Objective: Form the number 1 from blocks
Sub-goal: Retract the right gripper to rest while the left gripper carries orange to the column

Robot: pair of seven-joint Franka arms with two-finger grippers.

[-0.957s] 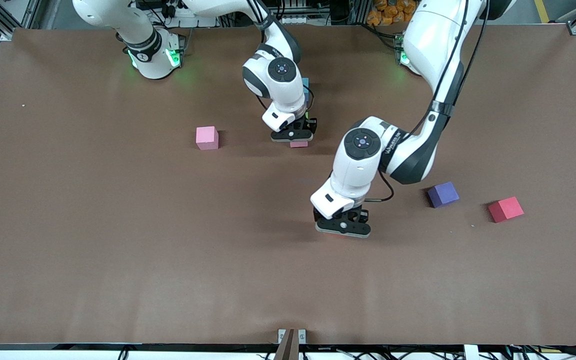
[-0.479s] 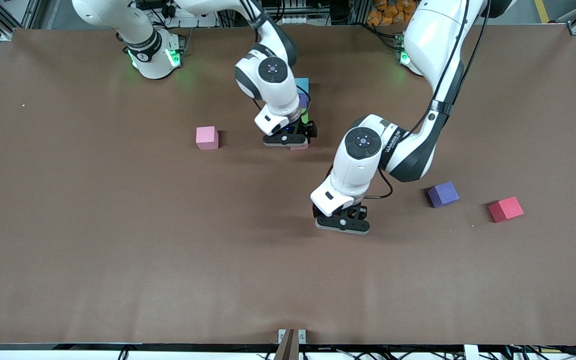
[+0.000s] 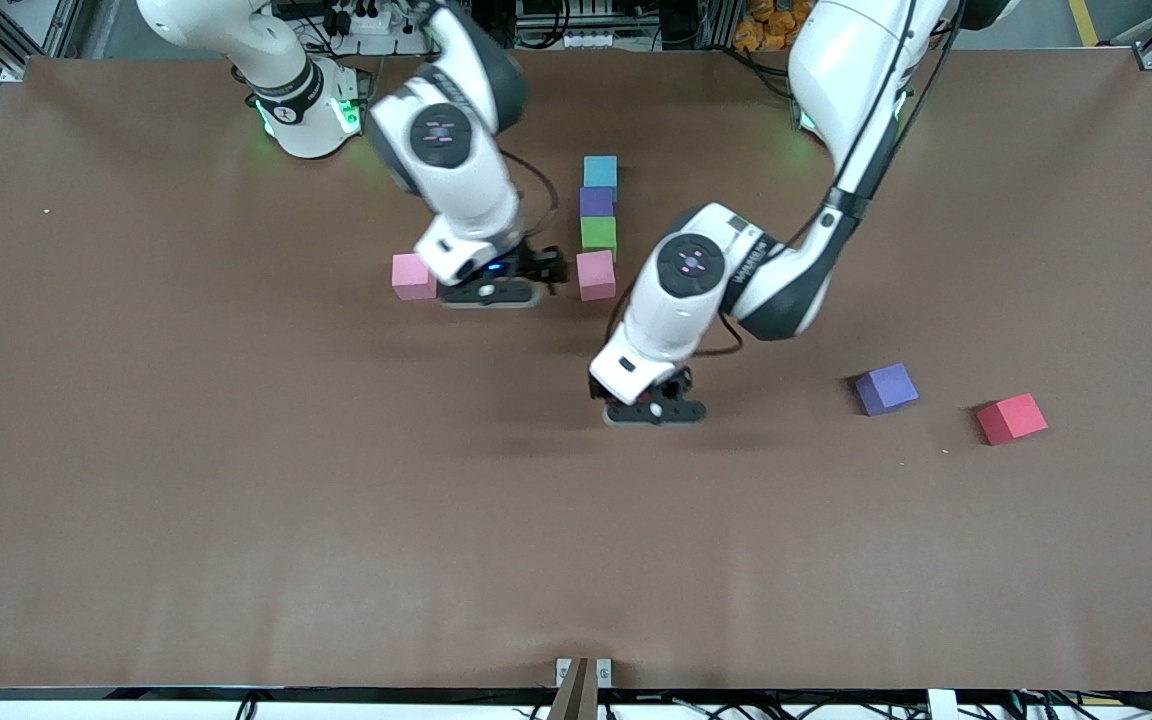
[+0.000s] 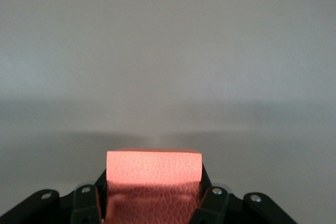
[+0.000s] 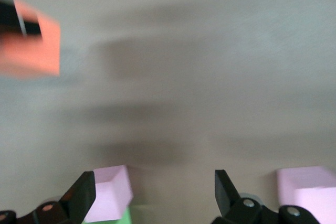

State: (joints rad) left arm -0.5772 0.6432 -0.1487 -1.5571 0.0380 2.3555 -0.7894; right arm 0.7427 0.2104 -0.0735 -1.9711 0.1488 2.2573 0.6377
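While the left gripper (image 3: 654, 411) hangs over bare table (image 3: 236, 520) with its fingers clamped on an orange block (image 4: 153, 174), the right gripper (image 3: 492, 290), fingers apart and empty, sits between two pink blocks (image 3: 413, 276) (image 3: 596, 275); light blue (image 3: 600, 171), purple (image 3: 596, 202), green (image 3: 598, 234) and pink form a touching column.

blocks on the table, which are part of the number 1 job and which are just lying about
Job:
- column: light blue block, purple block, green block, pink block
- orange block in left gripper
- loose pink block, loose purple block, red block

Lying about:
- nothing visible
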